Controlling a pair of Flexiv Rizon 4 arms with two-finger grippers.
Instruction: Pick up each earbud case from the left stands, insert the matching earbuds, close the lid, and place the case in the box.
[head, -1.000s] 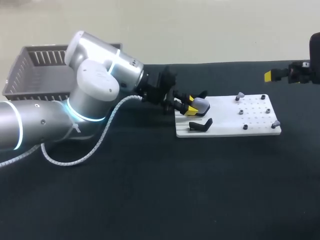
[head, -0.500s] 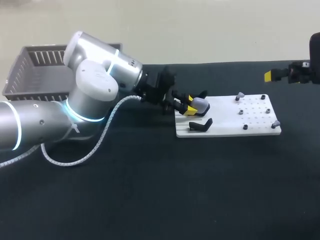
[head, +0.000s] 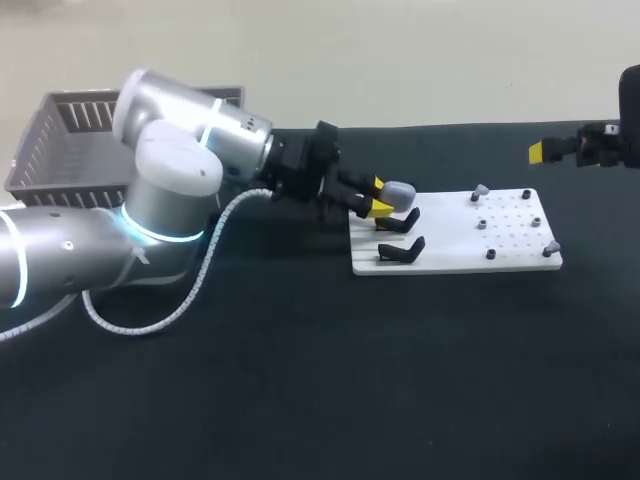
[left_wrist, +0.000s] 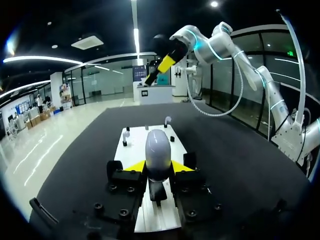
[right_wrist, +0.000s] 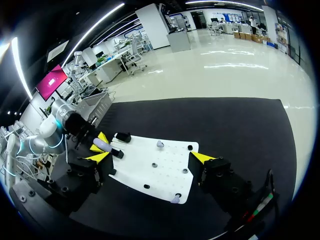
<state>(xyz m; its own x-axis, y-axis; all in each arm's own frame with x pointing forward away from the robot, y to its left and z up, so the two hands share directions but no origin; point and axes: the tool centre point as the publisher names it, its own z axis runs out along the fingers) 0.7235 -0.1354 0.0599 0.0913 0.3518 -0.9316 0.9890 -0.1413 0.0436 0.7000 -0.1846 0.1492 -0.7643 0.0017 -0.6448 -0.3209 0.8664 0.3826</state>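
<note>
— What lies closest on the black table (head: 300, 400)?
— A white board (head: 520, 262), and on its left end two black stands in a row. The near stand (head: 402, 250) is bare.
— And the one behind it?
— The far stand (head: 400, 222) is bare too. The grey earbud case (head: 398, 190) hangs just above it and appears clear of it.
— What has hold of the case?
— The left gripper (left_wrist: 158, 167), reaching in from the board's left edge. Its two yellow fingertips (left_wrist: 134, 166) press the case from either side, so it is clamped firmly. In the left wrist view the lid looks closed, and the far stand sits directly under the case.
— Anything else on the board?
— Towards its right end, small black pegs (head: 490, 254) and two loose pieces: one grey earbud (head: 551, 246) at the near right corner, a second grey earbud (head: 481, 189) at the far edge.
— Farther back?
— A slatted grey basket (head: 80, 140) at the table's far left, behind the left arm (head: 170, 190). At the far right, the right gripper (right_wrist: 151, 154) hovers well apart from the board, fingers spread wide.
</note>
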